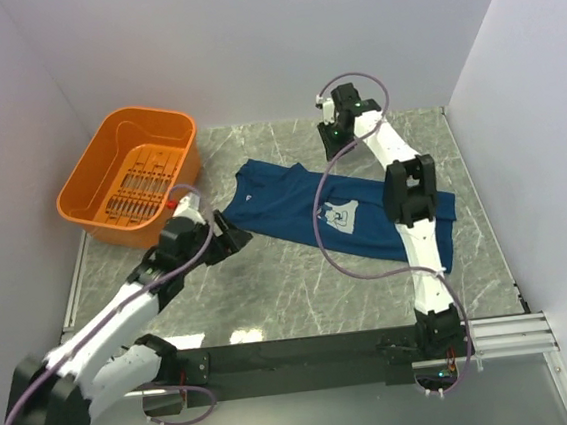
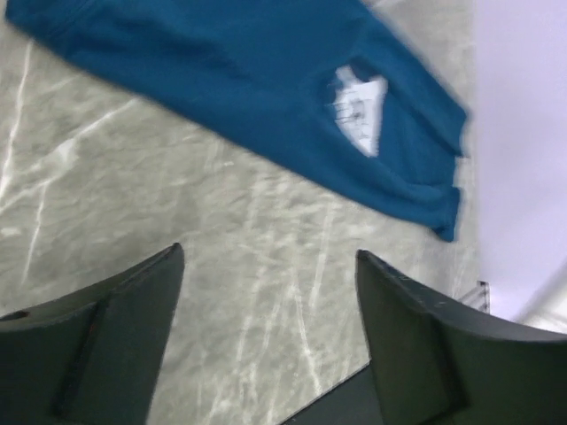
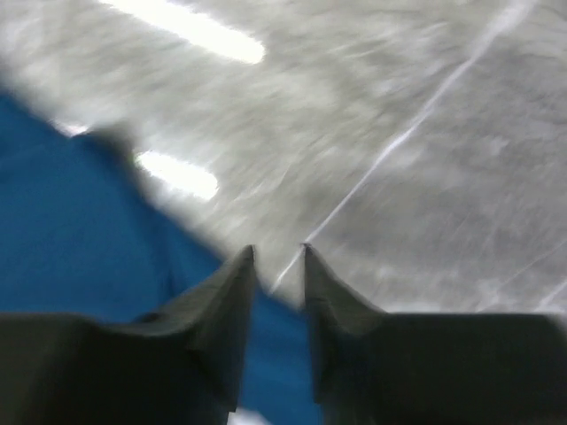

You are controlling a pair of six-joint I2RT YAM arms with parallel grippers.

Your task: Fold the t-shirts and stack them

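White walls (image 1: 246, 35) close in a grey marble-patterned table (image 1: 300, 281); an orange basket (image 1: 87, 171) sits at its far left corner. The dark blue t-shirt (image 1: 283, 202) lies spread out flat across the middle of the table, running from near the basket towards the right edge, its pale square print (image 1: 341, 217) facing up. The left gripper (image 1: 236, 239) hangs just beside the shirt's left end, raised over bare marble; in the left wrist view its jaws stand wide apart with nothing between them but table, and the shirt (image 2: 248, 80) and print (image 2: 359, 111) lie beyond. The right gripper (image 1: 336, 147) reaches to the shirt's far edge; its wrist view is blurred, but the jaws show a narrow gap with mostly shirt visible through it, gripping nothing; the shirt's edge (image 3: 71, 230) lies under its left finger.
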